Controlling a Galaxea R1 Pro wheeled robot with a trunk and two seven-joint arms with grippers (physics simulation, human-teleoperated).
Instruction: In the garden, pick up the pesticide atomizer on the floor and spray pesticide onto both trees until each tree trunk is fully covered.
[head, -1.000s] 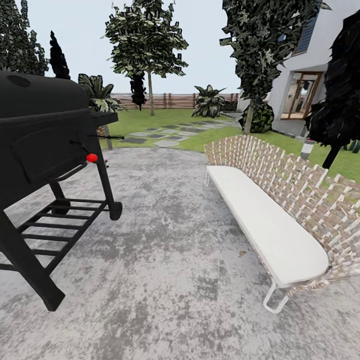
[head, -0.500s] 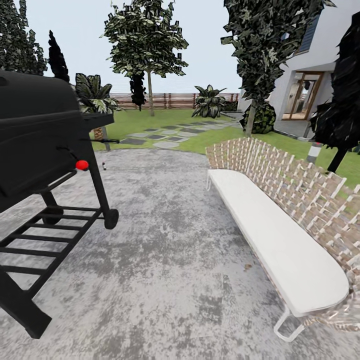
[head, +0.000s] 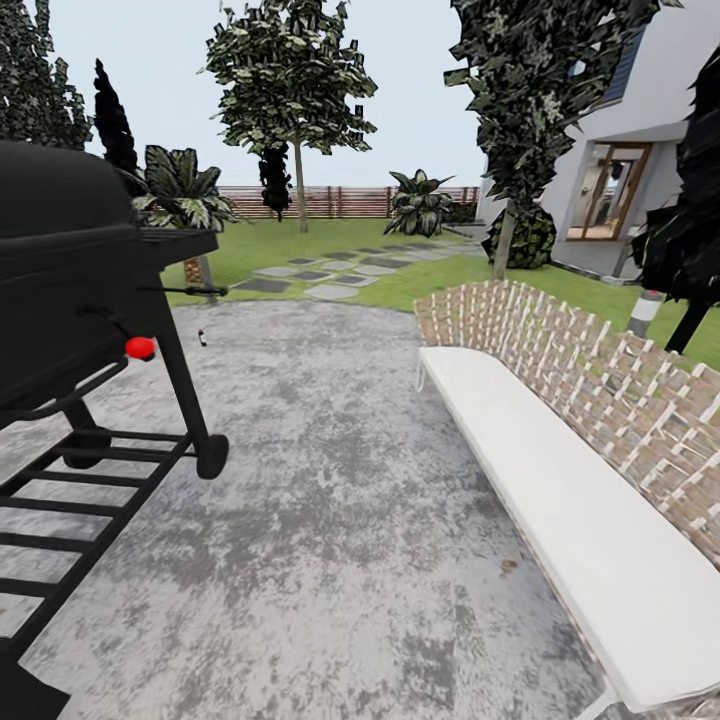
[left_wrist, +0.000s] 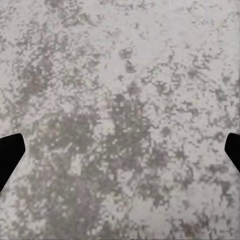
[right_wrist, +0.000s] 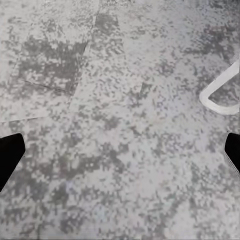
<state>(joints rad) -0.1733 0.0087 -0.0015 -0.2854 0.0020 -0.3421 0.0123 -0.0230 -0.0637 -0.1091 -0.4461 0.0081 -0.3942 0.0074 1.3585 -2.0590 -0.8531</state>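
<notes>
I am on a grey mottled stone patio, with the green lawn and its brown slat fence far ahead. On the lawn stands a tall tree with a blocky green canopy and a straight pale trunk. A tiny dark and pale object lies at the patio's far edge, too small to identify. My left gripper hangs open over bare paving, its black fingertips wide apart. My right gripper is open too, above paving next to a white bench leg.
A black grill on a wheeled frame stands close on the left. A long white bench with a woven back runs along the right. Grey stepping slabs cross the lawn. A darker tree and the white house are at right.
The whole view has shifted as I rolled forward: the grill has slid toward the left edge, the bench has come nearer at the right, and the lawn looks slightly closer.
</notes>
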